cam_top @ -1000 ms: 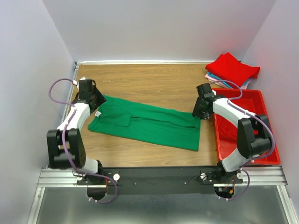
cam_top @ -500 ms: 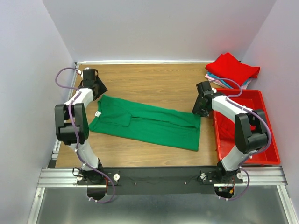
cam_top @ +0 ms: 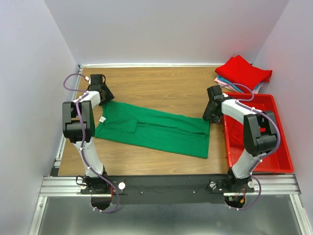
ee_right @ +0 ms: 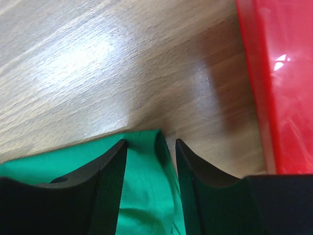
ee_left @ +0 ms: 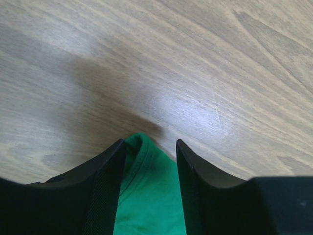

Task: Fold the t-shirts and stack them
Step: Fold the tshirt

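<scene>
A bright green t-shirt (cam_top: 156, 128) lies folded into a long strip across the wooden table, with a white label (cam_top: 102, 119) at its left end. My left gripper (cam_top: 103, 95) is at the shirt's far left corner. In the left wrist view it (ee_left: 149, 147) is open, with the green hem (ee_left: 146, 196) between its fingers. My right gripper (cam_top: 209, 115) is at the far right corner. In the right wrist view it (ee_right: 150, 144) is open astride the green corner (ee_right: 142, 196). A folded red t-shirt (cam_top: 243, 71) tops a stack with light blue and pink edges (cam_top: 226, 82) at the back right.
A red plastic bin (cam_top: 283, 147) stands along the right side, close beside my right gripper; its wall shows in the right wrist view (ee_right: 283, 73). The walls enclose the table at the left, back and right.
My left arm has swung back and its gripper has moved to the shirt's far left corner. My right gripper has shifted only slightly at the far right corner. The shirt has not moved.
</scene>
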{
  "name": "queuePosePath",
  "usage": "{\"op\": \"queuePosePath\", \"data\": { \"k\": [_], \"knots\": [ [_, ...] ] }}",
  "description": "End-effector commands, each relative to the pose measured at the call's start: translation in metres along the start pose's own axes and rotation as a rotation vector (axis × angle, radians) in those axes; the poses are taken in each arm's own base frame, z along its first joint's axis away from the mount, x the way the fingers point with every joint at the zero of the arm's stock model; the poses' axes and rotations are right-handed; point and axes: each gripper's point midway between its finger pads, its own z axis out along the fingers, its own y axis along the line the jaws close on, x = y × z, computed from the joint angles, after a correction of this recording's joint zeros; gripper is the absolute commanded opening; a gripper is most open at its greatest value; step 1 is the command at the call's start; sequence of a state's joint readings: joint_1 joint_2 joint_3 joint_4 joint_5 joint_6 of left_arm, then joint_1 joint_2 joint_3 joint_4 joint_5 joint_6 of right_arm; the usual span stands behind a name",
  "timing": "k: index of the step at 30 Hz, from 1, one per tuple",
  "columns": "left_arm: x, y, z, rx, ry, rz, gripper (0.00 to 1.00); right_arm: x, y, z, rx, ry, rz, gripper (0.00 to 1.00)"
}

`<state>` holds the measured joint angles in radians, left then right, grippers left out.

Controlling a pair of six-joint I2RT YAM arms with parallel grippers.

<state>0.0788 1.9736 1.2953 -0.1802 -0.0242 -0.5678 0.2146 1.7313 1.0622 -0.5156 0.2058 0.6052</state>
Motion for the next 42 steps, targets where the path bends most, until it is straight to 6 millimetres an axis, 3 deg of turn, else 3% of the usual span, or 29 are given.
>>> {"op": "queuePosePath", "data": {
  "k": [1, 4, 6, 8, 10, 12, 22, 28, 32, 33, 34, 36, 42],
  "knots": [
    [0.003, 0.002, 0.009, 0.007, 0.017, 0.003, 0.52, -0.017, 0.007, 0.007, -0.006, -0.041, 0.027, 0.49],
    [0.008, 0.005, 0.014, 0.001, 0.029, 0.010, 0.43, -0.017, 0.008, 0.010, -0.001, -0.040, 0.029, 0.41],
    [0.013, 0.008, 0.017, -0.005, 0.040, 0.017, 0.24, -0.013, 0.006, 0.012, 0.008, -0.030, 0.029, 0.35],
    [0.015, 0.011, 0.018, -0.010, 0.044, 0.016, 0.11, -0.012, 0.003, 0.013, 0.019, -0.031, 0.040, 0.20],
    [0.016, 0.013, 0.020, -0.015, 0.049, 0.017, 0.05, -0.010, -0.002, 0.013, 0.033, -0.035, 0.044, 0.13],
    [0.014, 0.017, 0.020, -0.020, 0.046, 0.013, 0.00, -0.009, -0.005, 0.011, 0.042, -0.038, 0.043, 0.13],
    [-0.007, 0.029, 0.010, -0.032, 0.003, -0.016, 0.00, -0.002, -0.029, 0.007, 0.118, -0.049, 0.079, 0.06],
    [-0.002, 0.012, 0.013, 0.073, 0.030, -0.008, 0.00, -0.003, -0.023, 0.009, 0.099, -0.031, 0.071, 0.08],
    [-0.012, 0.006, 0.008, 0.085, 0.014, 0.001, 0.20, -0.012, -0.015, 0.004, 0.073, -0.043, 0.058, 0.24],
    [-0.015, 0.004, 0.006, 0.088, 0.008, -0.001, 0.31, -0.015, -0.014, 0.001, 0.065, -0.052, 0.051, 0.29],
    [-0.020, 0.002, 0.003, 0.091, 0.003, -0.001, 0.35, -0.021, -0.010, -0.004, 0.044, -0.068, 0.054, 0.39],
    [-0.031, -0.002, -0.006, 0.094, -0.016, 0.000, 0.44, -0.030, -0.004, -0.013, 0.016, -0.089, 0.039, 0.50],
    [-0.057, -0.012, -0.036, 0.074, -0.090, 0.018, 0.55, -0.039, 0.010, -0.041, -0.081, -0.117, 0.016, 0.61]
  ]
}}
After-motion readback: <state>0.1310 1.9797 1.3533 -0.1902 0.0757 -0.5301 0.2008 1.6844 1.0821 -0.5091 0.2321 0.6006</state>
